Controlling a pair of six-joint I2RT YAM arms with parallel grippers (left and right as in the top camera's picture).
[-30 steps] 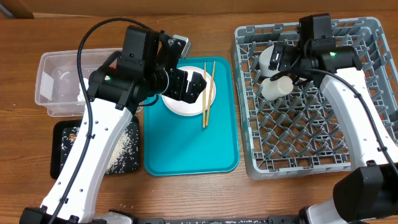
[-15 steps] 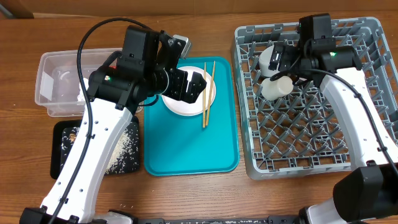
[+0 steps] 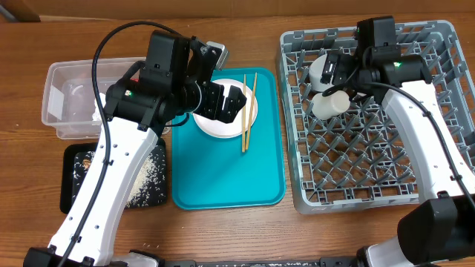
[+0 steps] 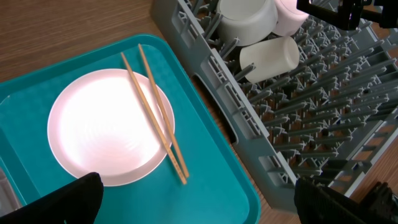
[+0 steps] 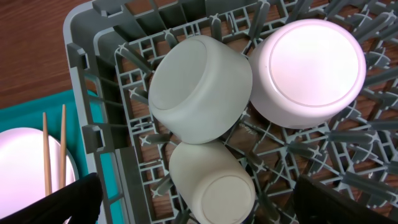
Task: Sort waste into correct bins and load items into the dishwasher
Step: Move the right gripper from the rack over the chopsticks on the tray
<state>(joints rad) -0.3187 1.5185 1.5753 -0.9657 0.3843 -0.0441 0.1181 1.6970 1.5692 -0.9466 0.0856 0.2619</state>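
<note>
Wooden chopsticks (image 4: 155, 118) across pink plate (image 4: 93, 137), below left hand (image 4: 198, 200)

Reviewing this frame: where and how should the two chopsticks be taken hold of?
Grip the chopsticks together at mid-length, coming from straight above with the gripper closing across them. They lie side by side over the plate's shallow recess, so there is likely clearance beneath them there.

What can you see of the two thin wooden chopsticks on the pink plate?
The two thin wooden chopsticks are pale tan, straight and slender. They lie side by side across the right part of the round pale pink plate on the large flat teal tray, apart at one end, nearly meeting at the other, both ends overhanging the plate's rim. Nothing else touches them.
</note>
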